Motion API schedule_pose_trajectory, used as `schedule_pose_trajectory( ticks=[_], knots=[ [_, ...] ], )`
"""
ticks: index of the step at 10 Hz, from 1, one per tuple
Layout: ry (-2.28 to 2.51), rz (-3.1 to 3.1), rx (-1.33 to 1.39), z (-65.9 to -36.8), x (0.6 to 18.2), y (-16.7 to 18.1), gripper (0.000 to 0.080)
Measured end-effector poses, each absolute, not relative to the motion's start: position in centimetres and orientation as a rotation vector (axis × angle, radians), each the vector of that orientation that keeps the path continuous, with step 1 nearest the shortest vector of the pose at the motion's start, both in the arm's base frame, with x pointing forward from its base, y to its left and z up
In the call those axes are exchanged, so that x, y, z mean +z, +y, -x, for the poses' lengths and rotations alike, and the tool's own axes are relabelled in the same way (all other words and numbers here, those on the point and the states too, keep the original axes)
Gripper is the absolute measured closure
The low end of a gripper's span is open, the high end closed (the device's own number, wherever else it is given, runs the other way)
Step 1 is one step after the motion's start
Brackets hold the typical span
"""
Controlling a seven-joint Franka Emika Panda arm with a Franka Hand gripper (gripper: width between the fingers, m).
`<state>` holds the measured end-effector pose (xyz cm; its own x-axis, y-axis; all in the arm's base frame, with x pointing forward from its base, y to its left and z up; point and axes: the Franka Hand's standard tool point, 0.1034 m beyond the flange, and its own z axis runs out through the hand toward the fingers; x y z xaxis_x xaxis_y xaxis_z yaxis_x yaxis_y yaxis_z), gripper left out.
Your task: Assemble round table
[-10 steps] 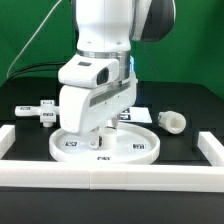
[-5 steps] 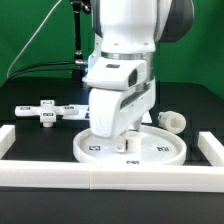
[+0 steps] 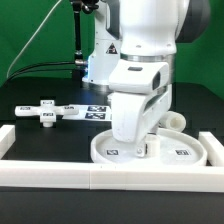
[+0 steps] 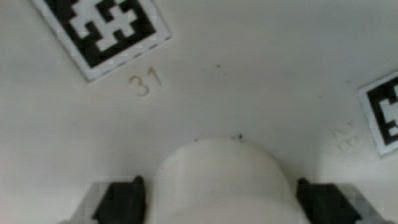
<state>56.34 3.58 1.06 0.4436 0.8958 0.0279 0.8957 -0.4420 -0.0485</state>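
One gripper (image 3: 137,150) was seen lowered onto the large rimmed disc (image 3: 165,160) at the lower right of the exterior view, beneath the bulky white arm (image 3: 145,45). In the wrist view the gripper (image 4: 221,200) was shown with its two dark fingers (image 4: 121,203) set on either side of a rounded white part that filled the gap between them. The jaws were judged to be clamped on the small white cylinder standing on the large rimmed disc (image 4: 231,90).

Two square tags were seen on the disc's flat face in that view. One tag (image 4: 107,30) had the number 31 printed beside it, and the other tag (image 4: 381,115) was cut by the frame's edge.

The disc was laid flat on the black table (image 3: 40,138), just behind the front border rail (image 3: 60,172). The short cylinder leg (image 3: 178,120) was seen at the right centre of the exterior view, just behind the disc and partly hidden by the arm. The cross-shaped piece (image 3: 45,111) was found at the left centre, well apart from the disc. The marker board (image 3: 100,110) was seen between the cross-shaped piece and the arm, partly covered by the arm.
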Motion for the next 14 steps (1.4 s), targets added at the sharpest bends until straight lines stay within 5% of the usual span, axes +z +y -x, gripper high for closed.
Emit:
schedule_pose_trajectory(
  ticks=[5, 7, 12, 14],
  knots=[
    [-1.581, 2.643, 0.039, -56.3, 1.2, 3.5, 0.0392],
    [-1.58, 2.644, 0.039, -56.3, 1.2, 3.5, 0.0184],
    [-1.333, 2.817, 0.008, -54.5, 6.6, 3.8, 0.0151],
    [-1.107, 2.917, 0.017, -52.9, 7.3, 5.4, 0.0151]
  ],
)
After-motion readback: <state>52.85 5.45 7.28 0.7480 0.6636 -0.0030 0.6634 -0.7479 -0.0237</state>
